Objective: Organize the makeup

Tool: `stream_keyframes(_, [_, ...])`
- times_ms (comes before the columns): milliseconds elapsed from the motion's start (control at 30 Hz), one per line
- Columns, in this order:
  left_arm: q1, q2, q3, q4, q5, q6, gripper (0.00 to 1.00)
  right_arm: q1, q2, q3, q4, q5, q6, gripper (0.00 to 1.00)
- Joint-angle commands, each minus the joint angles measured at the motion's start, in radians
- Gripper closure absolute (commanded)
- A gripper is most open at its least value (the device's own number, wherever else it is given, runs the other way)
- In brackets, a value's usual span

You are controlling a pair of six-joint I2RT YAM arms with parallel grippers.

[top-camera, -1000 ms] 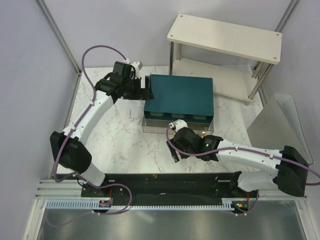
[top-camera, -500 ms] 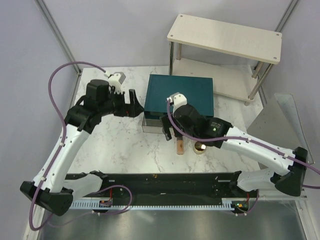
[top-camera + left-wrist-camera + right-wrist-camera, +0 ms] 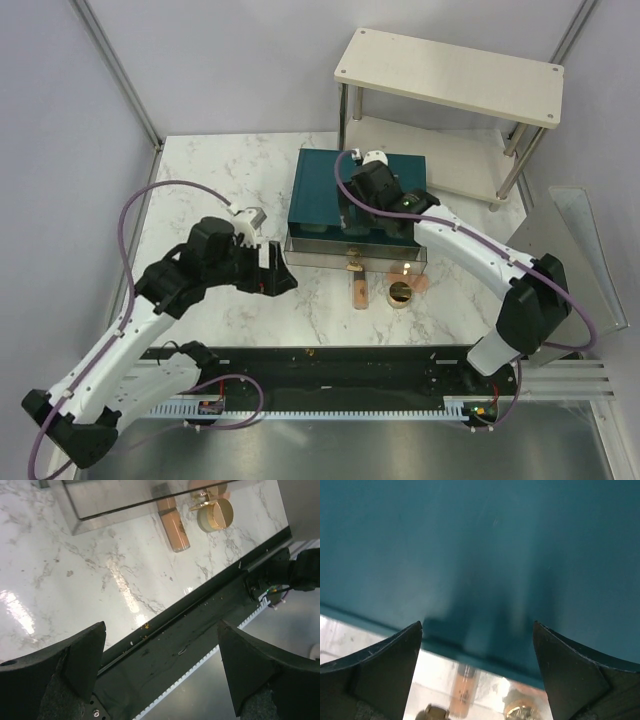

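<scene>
On marble tbl (image 3: 215, 185): teal box (image 3: 315, 190), peach tube (image 3: 357, 291), gold compact (image 3: 400, 293).

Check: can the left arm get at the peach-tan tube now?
Probably yes: the open left gripper faces the peach-tan tube across bare marble tabletop, and the right gripper is over the teal box.

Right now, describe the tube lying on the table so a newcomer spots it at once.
Find the big teal box in the middle of the marble table. Just in front of its near side lies the tube, left of a compact. The tube is the only long, peach-tan thing there; the compact is round and gold.
</scene>
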Motion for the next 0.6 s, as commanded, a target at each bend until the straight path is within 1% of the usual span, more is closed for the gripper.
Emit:
stream_keyframes(0, [-0.137,0.094,0.003,0.086,-0.044,-0.055,0.01,-0.064,0.030,0.099,0.065,-0.038,-0.015,0.02])
stream_keyframes(67, [-0.221,0.186,0.046,0.083,-0.104,-0.053,0.01,-0.093,0.048,0.135,0.065,-0.041,-0.023,0.02])
stream_keyframes(100, [-0.305,0.214,0.061,0.083,-0.176,-0.062,0.01,-0.100,0.053,0.142,0.073,-0.043,-0.025,0.02])
stream_keyframes(167, [-0.378,0.305,0.111,0.083,-0.239,-0.079,0.00,-0.121,0.060,0.158,0.079,-0.048,-0.026,0.02])
stream_keyframes(200, [-0.430,0.335,0.126,0.084,-0.299,-0.097,0.01,-0.126,0.063,0.156,0.096,-0.057,-0.029,0.02])
stream_keyframes(267, [-0.472,0.402,0.147,0.092,-0.351,-0.127,0.01,-0.141,0.080,0.161,0.105,-0.063,-0.040,0.02])
stream_keyframes(333, [-0.505,0.438,0.157,0.124,-0.378,-0.168,0.01,-0.159,0.103,0.173,0.106,-0.074,-0.046,0.02])
stream_keyframes(433, [-0.558,0.501,0.172,0.175,-0.413,-0.197,0.01,-0.182,0.157,0.184,0.106,-0.129,-0.049,0.06])
stream_keyframes(467, [-0.580,0.525,0.183,0.173,-0.459,-0.196,0.00,-0.185,0.166,0.184,0.108,-0.140,-0.049,0.09])
stream_keyframes(500, [-0.588,0.537,0.195,0.184,-0.474,-0.199,0.01,-0.189,0.175,0.187,0.109,-0.155,-0.049,0.10])
stream_keyframes(567, [-0.594,0.554,0.194,0.216,-0.467,-0.217,0.01,-0.195,0.198,0.187,0.109,-0.170,-0.051,0.13])
